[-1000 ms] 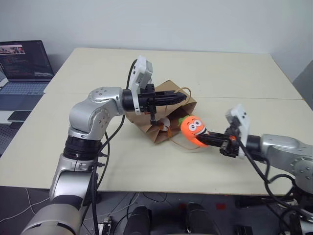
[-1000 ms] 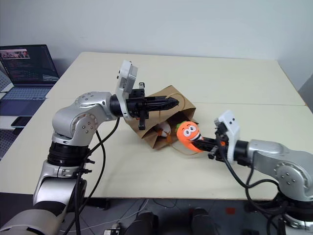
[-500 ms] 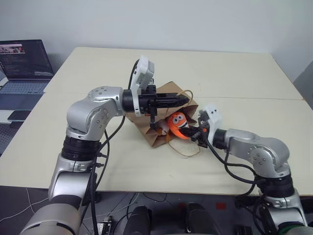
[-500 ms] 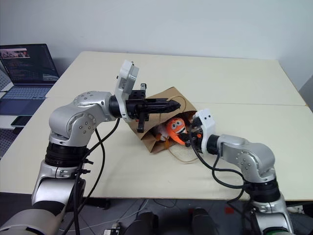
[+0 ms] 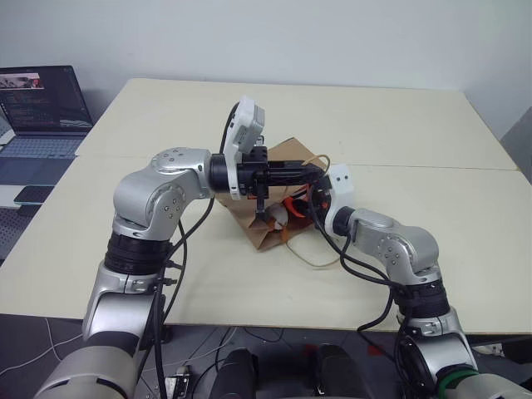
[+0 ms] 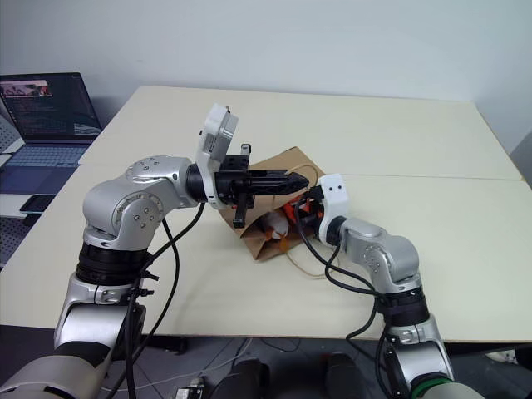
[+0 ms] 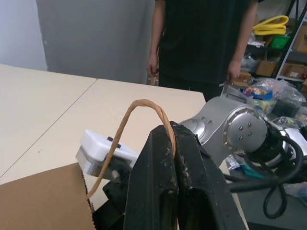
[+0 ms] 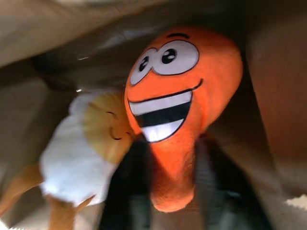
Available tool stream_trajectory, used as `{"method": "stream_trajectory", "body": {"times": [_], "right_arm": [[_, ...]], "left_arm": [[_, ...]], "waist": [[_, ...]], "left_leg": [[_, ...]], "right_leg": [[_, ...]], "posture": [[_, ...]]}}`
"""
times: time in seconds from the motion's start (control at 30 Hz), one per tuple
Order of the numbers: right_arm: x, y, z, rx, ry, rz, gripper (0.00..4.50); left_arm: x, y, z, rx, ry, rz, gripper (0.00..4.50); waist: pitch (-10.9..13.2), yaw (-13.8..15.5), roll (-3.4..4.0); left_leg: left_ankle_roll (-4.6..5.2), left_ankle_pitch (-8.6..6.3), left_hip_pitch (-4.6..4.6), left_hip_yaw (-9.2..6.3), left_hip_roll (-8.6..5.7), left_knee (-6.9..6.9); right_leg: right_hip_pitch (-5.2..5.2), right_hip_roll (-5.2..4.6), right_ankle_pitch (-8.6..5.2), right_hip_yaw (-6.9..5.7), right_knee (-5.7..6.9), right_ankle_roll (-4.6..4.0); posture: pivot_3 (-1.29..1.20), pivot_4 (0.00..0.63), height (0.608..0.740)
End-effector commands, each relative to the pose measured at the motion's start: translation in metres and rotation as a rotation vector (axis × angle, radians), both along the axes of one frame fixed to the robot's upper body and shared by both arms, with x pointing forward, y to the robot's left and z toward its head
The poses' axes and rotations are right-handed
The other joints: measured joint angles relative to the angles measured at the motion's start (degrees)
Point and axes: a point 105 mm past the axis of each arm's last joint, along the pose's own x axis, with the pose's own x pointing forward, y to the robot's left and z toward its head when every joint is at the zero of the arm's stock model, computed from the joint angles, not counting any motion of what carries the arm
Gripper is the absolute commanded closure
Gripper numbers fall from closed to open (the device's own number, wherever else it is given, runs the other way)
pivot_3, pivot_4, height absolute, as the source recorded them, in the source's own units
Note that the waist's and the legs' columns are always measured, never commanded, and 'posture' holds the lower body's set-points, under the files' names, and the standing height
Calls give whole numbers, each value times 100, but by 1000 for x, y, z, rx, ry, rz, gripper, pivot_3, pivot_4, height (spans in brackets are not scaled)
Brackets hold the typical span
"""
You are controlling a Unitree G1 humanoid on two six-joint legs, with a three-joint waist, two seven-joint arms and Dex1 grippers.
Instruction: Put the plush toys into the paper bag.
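The right hand [image 8: 170, 191] has pushed the orange oval plush toy with the grinning face [image 8: 184, 103] into the brown paper bag [image 5: 266, 224] near the table's middle, beside the white egg-shaped plush toy [image 8: 81, 153]. Its fingers are loosening. The left hand [image 7: 175, 158] stays shut on the bag's cord handle [image 7: 127, 129]. Both toys look bagged.

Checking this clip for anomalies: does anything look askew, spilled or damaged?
Only the paper bag: it lies tipped on the table, mouth sideways, left gripper pinching a handle. The orange toy and white toy sit inside; nothing spilled.
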Motion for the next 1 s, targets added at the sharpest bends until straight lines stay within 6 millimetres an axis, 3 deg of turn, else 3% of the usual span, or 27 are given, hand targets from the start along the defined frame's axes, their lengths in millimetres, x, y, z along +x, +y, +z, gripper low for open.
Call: {"method": "stream_trajectory", "body": {"times": [0.03,0.2,0.37,0.8,0.93,1.0], "right_arm": [[1,5,16,10,-80,-2,1856],[-2,3,23,17,-106,7,66],[-12,2,28,0,-86,77,28],[-51,-56,56,-5,-17,198,28],[-64,-80,47,38,78,174,28],[-73,-91,32,80,155,140,28]], "left_arm": [[-3,-1,8,-14,-34,0,4500],[3,0,6,-12,-33,34,4500],[12,0,3,-10,-43,77,4500],[23,-4,1,-16,-64,113,4500],[23,-5,1,-21,-68,111,4500],[24,-5,2,-25,-71,110,4500]], "waist": [[0,-1,0],[0,-1,1],[0,0,1],[0,11,1],[0,14,1],[0,16,1]], "left_leg": [[0,0,0,-1,1,0],[0,0,-1,-5,1,-1],[0,0,0,-6,0,-1],[1,0,-7,-12,-3,-2],[1,0,-6,-11,-3,-2],[1,0,-7,-11,-3,-2]], "right_leg": [[-1,0,0,0,0,0],[-2,0,0,-1,1,0],[-1,0,0,-2,1,0],[-1,-1,0,-2,-3,0],[1,-1,0,-1,-4,0],[2,-1,0,0,-5,0]], "posture": [[0,150,740],[0,150,740],[0,150,740],[0,150,740],[0,150,740],[0,150,740]]}}
